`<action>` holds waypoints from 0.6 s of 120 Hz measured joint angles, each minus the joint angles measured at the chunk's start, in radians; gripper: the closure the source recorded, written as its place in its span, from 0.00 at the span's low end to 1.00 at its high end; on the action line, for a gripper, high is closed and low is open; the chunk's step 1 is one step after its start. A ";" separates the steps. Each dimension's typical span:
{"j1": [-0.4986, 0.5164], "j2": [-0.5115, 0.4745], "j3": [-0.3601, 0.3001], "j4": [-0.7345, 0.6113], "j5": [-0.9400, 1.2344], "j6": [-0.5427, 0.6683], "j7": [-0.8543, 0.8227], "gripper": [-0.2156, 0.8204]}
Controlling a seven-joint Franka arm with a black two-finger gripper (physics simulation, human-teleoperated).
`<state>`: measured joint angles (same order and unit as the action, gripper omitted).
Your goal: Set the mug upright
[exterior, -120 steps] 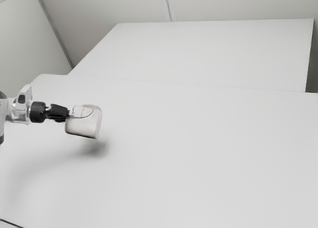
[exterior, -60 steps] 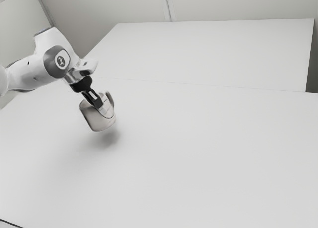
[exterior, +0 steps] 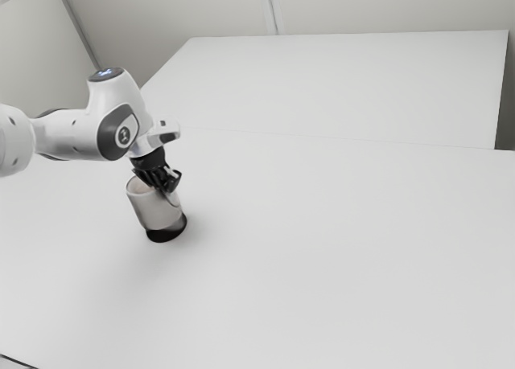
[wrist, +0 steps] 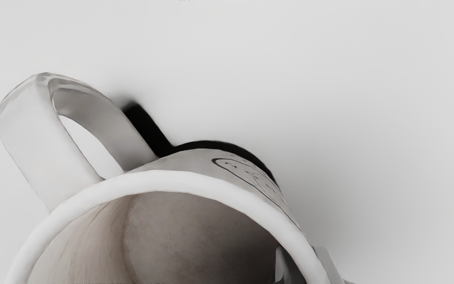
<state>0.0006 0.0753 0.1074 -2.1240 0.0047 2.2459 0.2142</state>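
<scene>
Gripper (wrist: 301,261): closed on the wall of the mug (exterior: 154,210), one jaw inside the mouth, the other outside.
Rim (wrist: 179,181): at the mug's top, beside the jaws, opening upward.
Handle (wrist: 81,98): on the mug's side, well round from the pinched wall.
Long axis: base below the jaws, mouth above; near vertical, seeming to lean toward the exterior view's left. Slant of camera or true tilt, could not tell.
Shadow (exterior: 166,233): dark, close under the mug's base.
Table (exterior: 322,264): below the mug; contact with the base not settled.
Judgement: upright nearly or fully reached; release would turn on the base lying flat beneath the grip.
Far tabletop (exterior: 346,88): well beyond the mug.
</scene>
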 joint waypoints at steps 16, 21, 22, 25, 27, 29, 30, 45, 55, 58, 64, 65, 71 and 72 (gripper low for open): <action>-0.006 0.006 0.000 -0.006 -0.006 0.012 -0.088 0.81; -0.005 0.007 0.001 -0.008 -0.009 0.013 -0.109 0.72; -0.005 0.007 0.001 -0.008 -0.009 0.014 -0.114 0.70; -0.004 0.007 0.002 -0.009 -0.011 0.015 -0.126 0.65; -0.002 0.007 0.002 -0.009 -0.011 0.015 -0.134 0.62; -0.002 0.007 0.003 -0.010 -0.012 0.015 -0.141 0.59; -0.001 0.007 0.003 -0.010 -0.013 0.015 -0.145 0.57; 0.006 0.003 0.007 -0.011 -0.015 0.017 -0.196 0.42; 0.005 -0.023 0.008 -0.002 -0.014 0.008 -0.222 0.35; 0.004 -0.041 0.008 0.013 -0.014 -0.009 -0.228 0.34; 0.004 -0.074 0.006 0.082 -0.012 -0.073 -0.233 0.32; 0.005 -0.079 0.005 0.100 -0.012 -0.088 -0.234 0.31; 0.006 -0.100 0.002 0.206 -0.010 -0.181 -0.233 0.29; 0.007 -0.102 0.001 0.224 -0.010 -0.197 -0.232 0.29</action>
<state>0.0072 -0.0265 0.1086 -1.9002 -0.0050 2.0489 -0.0182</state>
